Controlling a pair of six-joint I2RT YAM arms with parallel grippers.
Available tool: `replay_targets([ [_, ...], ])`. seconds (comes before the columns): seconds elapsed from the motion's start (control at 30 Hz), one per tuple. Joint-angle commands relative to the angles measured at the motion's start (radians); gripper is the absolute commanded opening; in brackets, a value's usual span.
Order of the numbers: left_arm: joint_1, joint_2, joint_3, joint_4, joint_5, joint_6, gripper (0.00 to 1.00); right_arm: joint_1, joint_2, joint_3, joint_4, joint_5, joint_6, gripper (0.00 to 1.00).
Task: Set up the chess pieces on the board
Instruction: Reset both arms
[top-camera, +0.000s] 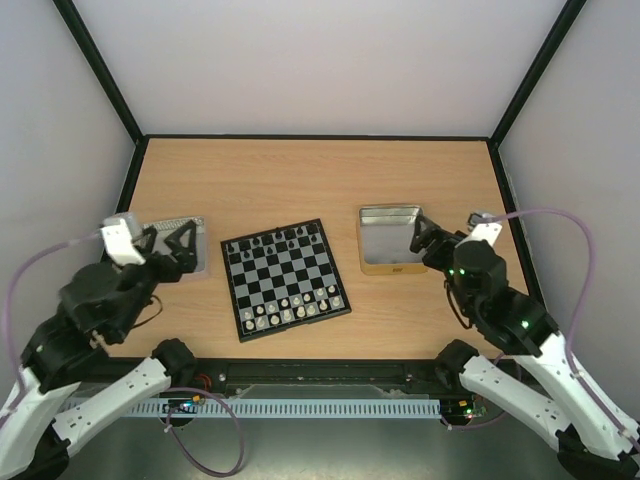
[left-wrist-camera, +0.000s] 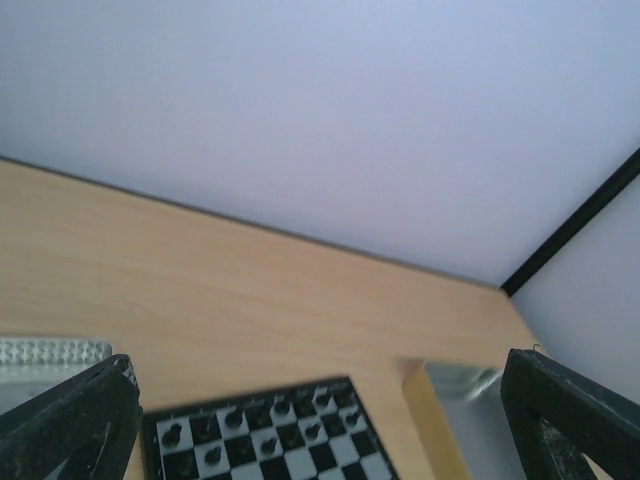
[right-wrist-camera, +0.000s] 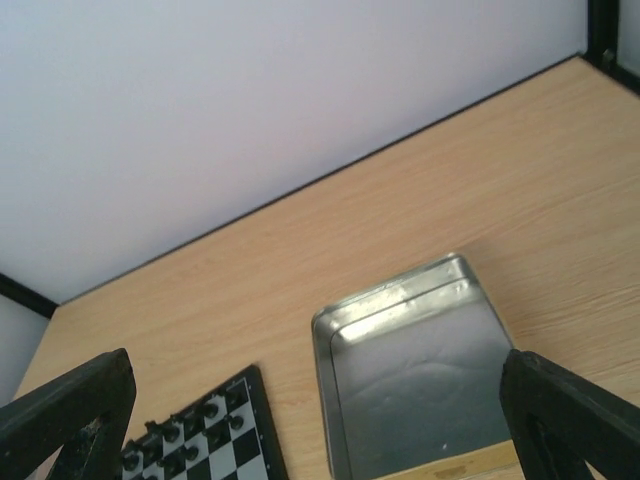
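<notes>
The board (top-camera: 285, 279) lies in the middle of the table, black and grey checkered. Black chess pieces (top-camera: 274, 243) fill its far two rows and white chess pieces (top-camera: 290, 309) its near two rows. My left gripper (top-camera: 172, 243) hangs open over the silver tray (top-camera: 200, 262), left of the board, with nothing between its fingers (left-wrist-camera: 75, 425). My right gripper (top-camera: 428, 238) stands open at the right edge of the gold-rimmed tray (top-camera: 388, 239), holding nothing. In the left wrist view the board (left-wrist-camera: 262, 440) shows its black pieces (left-wrist-camera: 270, 425); the right wrist view catches the board's far corner (right-wrist-camera: 215, 435).
The gold-rimmed tray (right-wrist-camera: 420, 375) looks empty inside. The silver tray (left-wrist-camera: 50, 355) sits at the table's left side. Black frame posts (top-camera: 95, 60) and white walls enclose the table on three sides.
</notes>
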Motion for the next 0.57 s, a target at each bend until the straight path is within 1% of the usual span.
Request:
replay_targets([
  [0.0, 0.006, -0.068, 0.105, -0.056, -0.080, 0.030, 0.99, -0.004, -0.077, 0.060, -0.128, 0.108, -0.029, 0.98],
  [0.07, 0.009, -0.091, 0.136, -0.065, -0.074, 0.037, 0.99, -0.004, -0.114, 0.078, -0.141, 0.127, -0.027, 0.98],
  [0.13, 0.014, -0.106, 0.160, -0.071, -0.071, 0.046, 0.99, -0.004, -0.145, 0.089, -0.127, 0.111, -0.059, 0.98],
  [0.33, 0.043, -0.109, 0.197, -0.079, -0.065, 0.080, 0.99, -0.005, -0.146, 0.124, -0.124, 0.137, -0.066, 0.98],
  [0.53, 0.068, -0.104, 0.191, -0.079, -0.053, 0.095, 0.99, -0.005, -0.148, 0.129, -0.095, 0.146, -0.076, 0.98],
])
